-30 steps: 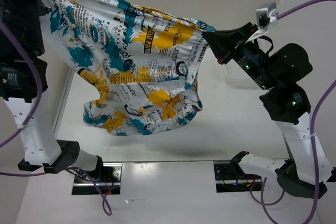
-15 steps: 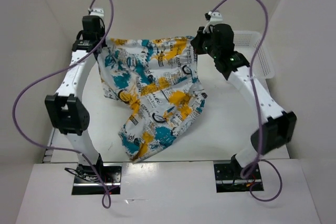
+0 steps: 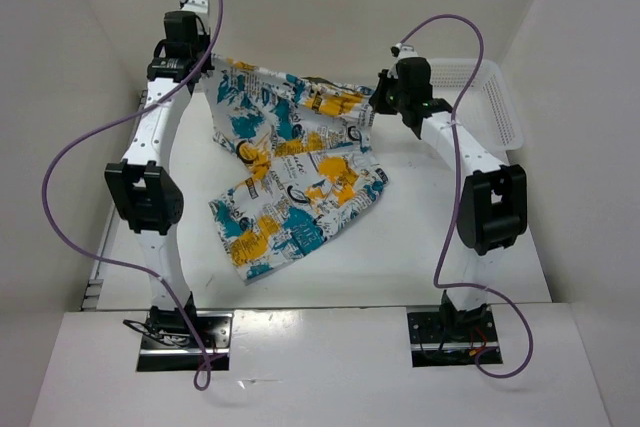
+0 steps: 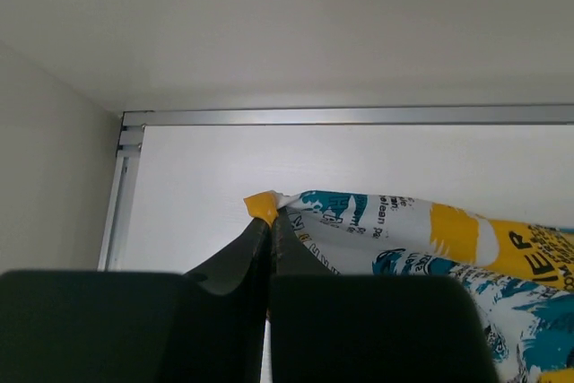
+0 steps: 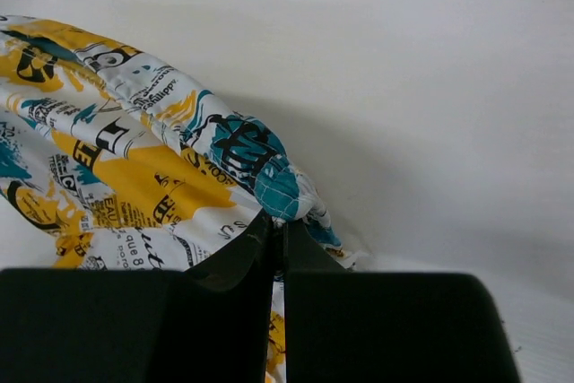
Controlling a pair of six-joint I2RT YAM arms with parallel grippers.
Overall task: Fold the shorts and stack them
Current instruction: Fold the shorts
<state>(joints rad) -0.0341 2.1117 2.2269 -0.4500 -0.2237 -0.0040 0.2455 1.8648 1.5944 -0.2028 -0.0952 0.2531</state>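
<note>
The shorts (image 3: 295, 162), white with teal, yellow and black print, hang stretched between both grippers at the far side of the table, and their lower part lies on the table. My left gripper (image 3: 207, 65) is shut on the far left corner of the shorts (image 4: 377, 221). My right gripper (image 3: 375, 99) is shut on the far right corner of the shorts (image 5: 179, 168). In the wrist views the jaws are pressed together with cloth pinched between them at the tips.
A white mesh basket (image 3: 495, 97) stands at the far right, just beyond the right arm. White walls close in the table (image 3: 420, 237) at the back and both sides.
Both arms have swung from high up near the camera out and down to the far side of the table, carrying the shorts. The shorts' lower part now lies on the table.
</note>
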